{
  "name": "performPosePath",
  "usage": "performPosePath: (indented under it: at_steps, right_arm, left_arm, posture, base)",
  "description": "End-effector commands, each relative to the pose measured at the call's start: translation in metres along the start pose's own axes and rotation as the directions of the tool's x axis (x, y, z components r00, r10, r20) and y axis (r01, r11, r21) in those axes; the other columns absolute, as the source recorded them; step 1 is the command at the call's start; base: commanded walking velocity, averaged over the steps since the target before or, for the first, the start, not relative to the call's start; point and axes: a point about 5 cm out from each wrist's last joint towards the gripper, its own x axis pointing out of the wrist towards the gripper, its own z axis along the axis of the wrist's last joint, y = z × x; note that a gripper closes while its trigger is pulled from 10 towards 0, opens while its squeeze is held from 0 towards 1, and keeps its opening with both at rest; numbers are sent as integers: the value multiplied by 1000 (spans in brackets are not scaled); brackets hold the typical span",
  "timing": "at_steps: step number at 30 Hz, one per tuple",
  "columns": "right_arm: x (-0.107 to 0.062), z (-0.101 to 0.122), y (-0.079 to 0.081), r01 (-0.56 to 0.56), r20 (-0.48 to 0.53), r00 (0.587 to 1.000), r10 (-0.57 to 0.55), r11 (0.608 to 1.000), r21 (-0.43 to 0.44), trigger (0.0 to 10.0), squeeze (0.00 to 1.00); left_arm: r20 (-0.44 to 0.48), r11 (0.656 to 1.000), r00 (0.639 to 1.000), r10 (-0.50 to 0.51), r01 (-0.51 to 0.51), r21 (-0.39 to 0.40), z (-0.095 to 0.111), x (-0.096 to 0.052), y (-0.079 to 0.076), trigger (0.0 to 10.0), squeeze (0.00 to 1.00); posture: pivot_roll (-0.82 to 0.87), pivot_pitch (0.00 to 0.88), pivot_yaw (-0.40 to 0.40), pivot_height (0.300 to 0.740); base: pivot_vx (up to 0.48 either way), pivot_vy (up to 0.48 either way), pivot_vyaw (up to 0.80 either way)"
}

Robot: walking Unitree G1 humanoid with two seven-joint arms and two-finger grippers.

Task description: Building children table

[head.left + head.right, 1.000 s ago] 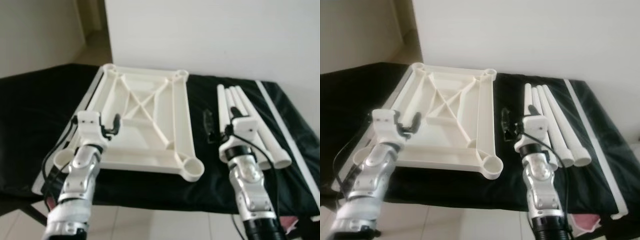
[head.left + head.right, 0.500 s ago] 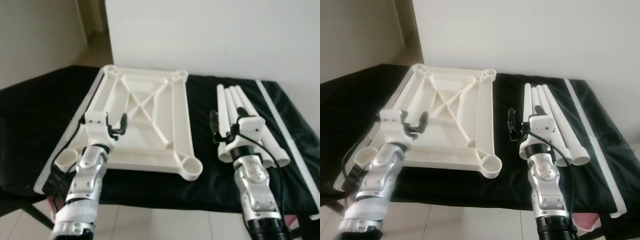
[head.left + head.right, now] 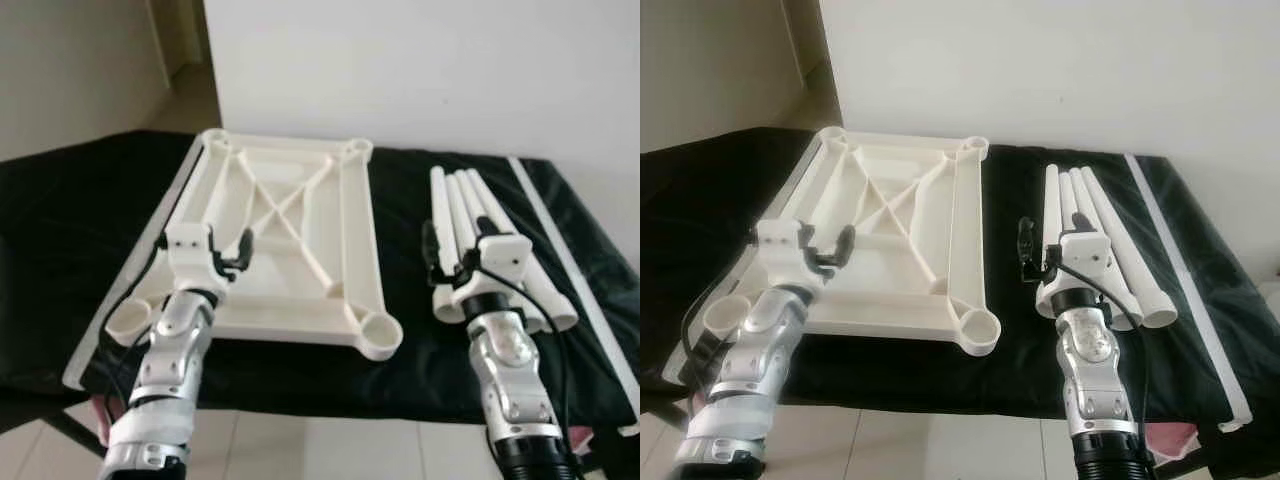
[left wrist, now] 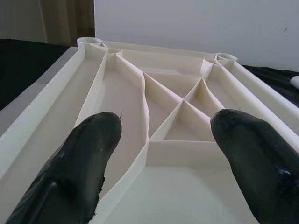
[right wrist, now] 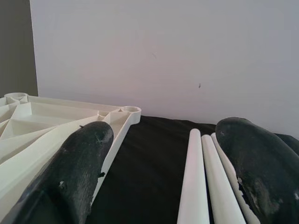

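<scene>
left end effector (image 4: 163, 154): fingers apart, over tabletop (image 3: 300, 215) | right end effector (image 5: 161, 163): fingers apart, beside legs (image 3: 470, 215)

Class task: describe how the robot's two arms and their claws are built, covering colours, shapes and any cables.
Both arms are silver, jointed metal segments ending in a black ribbed cuff near the bottom. Each carries a white boxy wrist block, with thin black cables looping beside it. The left claw and right claw each have two thick, rounded, matte black fingers.

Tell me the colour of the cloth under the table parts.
Black. The cloth shows best in the right eye view, beneath the white tabletop and legs.
</scene>
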Motion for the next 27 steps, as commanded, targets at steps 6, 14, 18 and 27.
performPosePath:
  at_steps: [6, 14, 18, 27]
  right_arm:
    - [-6, -6, -6, 35, -32, 999, -36, 999, -10, 10000, 0]
    - [-6, -7, -7, 45, -33, 998, -46, 999, -12, 10000, 0]
    - [-6, -7, -7, 50, -35, 998, -50, 999, -13, 10000, 0]
    - [-4, -8, -10, 63, -45, 997, -64, 998, -15, 10000, 0]
  left_arm:
    - [-3, 1000, 1000, -15, 15, 12, 3, 2, 0, 10000, 0]
    - [-5, 1000, 1000, -25, 25, 18, 3, 3, -1, 10000, 0]
    - [-5, 1000, 1000, -25, 25, 14, 3, 3, -1, 10000, 0]
    - [0, 1000, 1000, -27, 27, 10, 4, 4, -3, 10000, 0]
  posture:
    - [18, 8, 6, 740]
    - [18, 8, 7, 740]
    - [18, 8, 4, 740]
    - [19, 7, 1, 740]
  base:
    - [0, 286, 0]
    - [0, 287, 0]
    - [0, 289, 0]
    - [0, 289, -301]
